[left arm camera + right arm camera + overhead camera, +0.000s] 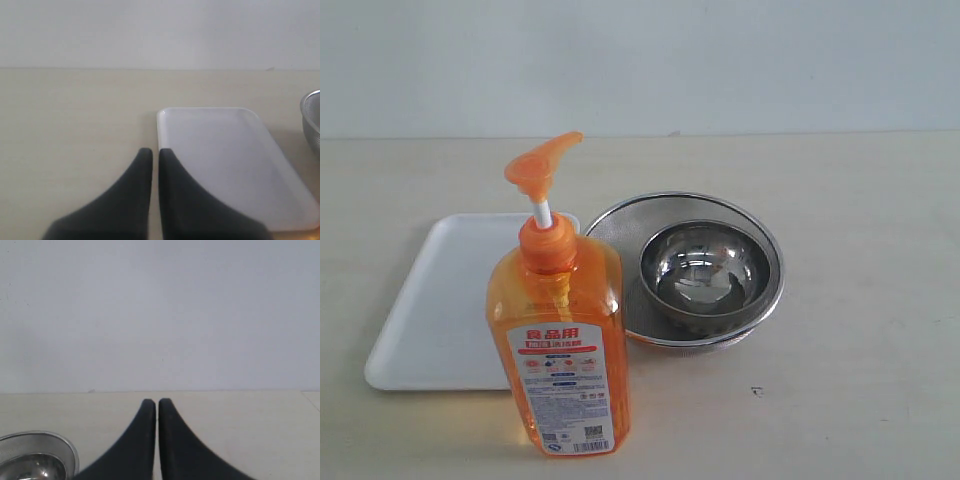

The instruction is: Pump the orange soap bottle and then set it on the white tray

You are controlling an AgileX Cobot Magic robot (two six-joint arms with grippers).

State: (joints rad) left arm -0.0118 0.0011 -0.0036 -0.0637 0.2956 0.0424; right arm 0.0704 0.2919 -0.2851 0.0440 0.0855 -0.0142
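Pumping is not yet begun: the bottle [560, 340] is left untouched just beside the tray [425, 310]. The left gripper [155, 151] and right gripper [157, 401] are closed, empty. The pump [542, 165] must be pressed next.

1. A pale beige table [860, 300] fills most of the scene, with a plain white wall [640, 60] behind it.
2. An orange soap bottle [560, 340] stands upright near the front, left of centre. Its pump head [542, 165] is raised on a white stem, with the spout pointing up and right.
3. A white-and-red label [565, 385] with Chinese text faces the camera.
4. A white tray [440, 300] lies flat behind and left of the bottle, which hides the tray's near right corner.
5. Just right of the tray sits a round mesh strainer [620, 225], with a shiny steel bowl [705, 270] resting inside it.
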